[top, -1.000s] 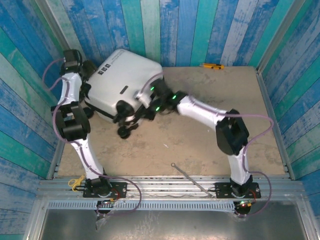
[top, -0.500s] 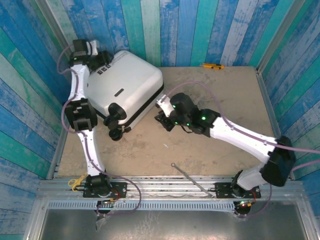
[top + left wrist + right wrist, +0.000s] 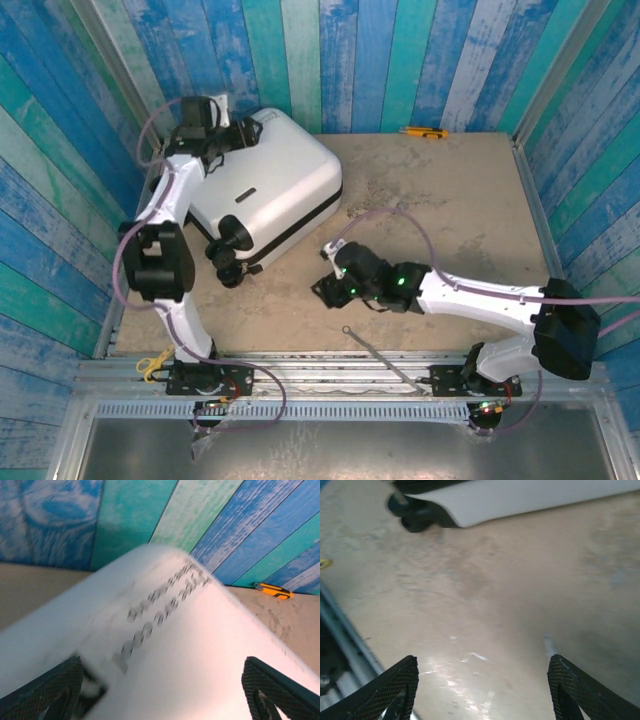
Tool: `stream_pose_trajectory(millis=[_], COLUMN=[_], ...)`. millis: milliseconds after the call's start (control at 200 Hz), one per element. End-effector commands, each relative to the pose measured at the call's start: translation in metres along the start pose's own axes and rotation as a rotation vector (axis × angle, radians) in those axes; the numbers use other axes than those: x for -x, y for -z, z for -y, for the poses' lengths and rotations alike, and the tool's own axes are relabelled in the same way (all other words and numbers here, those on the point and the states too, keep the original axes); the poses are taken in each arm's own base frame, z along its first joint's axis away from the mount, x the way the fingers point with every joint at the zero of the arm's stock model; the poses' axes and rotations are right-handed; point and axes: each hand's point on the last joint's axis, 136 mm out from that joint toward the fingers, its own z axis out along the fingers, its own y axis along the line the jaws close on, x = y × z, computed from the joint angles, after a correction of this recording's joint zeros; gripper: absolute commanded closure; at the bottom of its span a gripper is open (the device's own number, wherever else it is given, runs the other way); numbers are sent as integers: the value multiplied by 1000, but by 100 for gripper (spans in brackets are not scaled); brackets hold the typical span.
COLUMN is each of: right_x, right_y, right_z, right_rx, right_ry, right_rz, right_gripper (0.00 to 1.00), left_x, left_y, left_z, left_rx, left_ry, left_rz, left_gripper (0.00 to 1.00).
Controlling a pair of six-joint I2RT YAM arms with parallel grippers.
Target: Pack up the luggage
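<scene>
Luggage [image 3: 270, 185], a white hard-shell case, lies shut and flat at the far left of the table [image 3: 450, 220], its black wheels [image 3: 228, 255] toward the near side, seen from above. The left gripper [image 3: 235, 135] sits at the case's far left corner by the blue plank wall. The right gripper [image 3: 322, 270] hangs low over bare tabletop, just right of the wheels and apart from the case. An orange knife [image 3: 422, 132] lies at the far edge.

From the left wrist, the white shell [image 3: 165, 630] with blurred dark markings runs beneath the left gripper [image 3: 161, 667], fingers spread wide at either side; whether they touch it cannot be told. The knife [image 3: 272, 590] lies beyond.

From the right wrist, the right gripper [image 3: 482, 662] is spread apart over bare table, gripping nothing, with the case's edge [image 3: 520, 500] and a wheel [image 3: 412, 515] ahead.
</scene>
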Motion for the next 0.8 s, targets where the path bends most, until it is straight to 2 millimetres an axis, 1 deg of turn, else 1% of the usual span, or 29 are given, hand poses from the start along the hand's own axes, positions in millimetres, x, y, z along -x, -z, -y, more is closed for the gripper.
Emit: stream_pose_trajectory(millis=[0, 20, 50, 75, 95, 150, 155, 175, 180, 195, 236, 266, 311, 396, 501, 611, 666, 792], right_x=[24, 25, 28, 29, 29, 35, 34, 35, 36, 37, 41, 41, 48, 52, 53, 53, 53, 61], right_y=[-10, -12, -18, -23, -27, -40, -44, -49, -50, -54, -66, -75, -87, -106, -122, -141, -149, -159], right_z=[-32, -38, -45, -51, -57, -73, -74, -78, -79, -83, -94, -99, -110, -118, -118, -116, -116, -115], right_rx=[-4, -4, -14, -23, -30, -41, -47, -55, -56, -59, -57, -58, -47, -59, -103, -142, -172, -238], right_ry=[-71, -71, -72, -70, -65, -61, -59, -61, -62, -63, -69, -81, -100, -134, -188, -229, -244, -271], right_rz=[128, 135, 148, 158, 164, 183, 179, 184, 187, 193, 208, 209, 223, 237, 261, 283, 296, 372], right_gripper=[27, 27, 27, 26, 26, 26, 26, 27, 27, 28, 29, 31, 33, 35, 36, 36, 35, 37], left_x=[-12, -10, -1, -1, 2, 3, 3, 4, 2, 4, 3, 2, 0, -6, -13, -20, -23, -25], left_y=[58, 69, 94, 109, 125, 161, 165, 176, 177, 191, 211, 222, 236, 248, 245, 239, 238, 237], left_z=[-57, -64, -70, -78, -80, -89, -89, -90, -91, -89, -87, -83, -74, -60, -46, -42, -43, -39], left_rx=[290, 326, 364, 396, 410, 454, 457, 467, 470, 476, 490, 485, 457, 378, 297, 265, 265, 244], left_ry=[147, 155, 162, 172, 174, 185, 186, 184, 185, 182, 176, 167, 165, 183, 194, 186, 181, 174], left_rz=[42, 69, 133, 168, 209, 299, 309, 343, 342, 380, 439, 478, 529, 579, 557, 515, 508, 504], left_gripper=[8, 7, 5, 4, 3, 0, 0, 1, 2, 3, 5, 6, 6, 6, 6, 6, 6, 6])
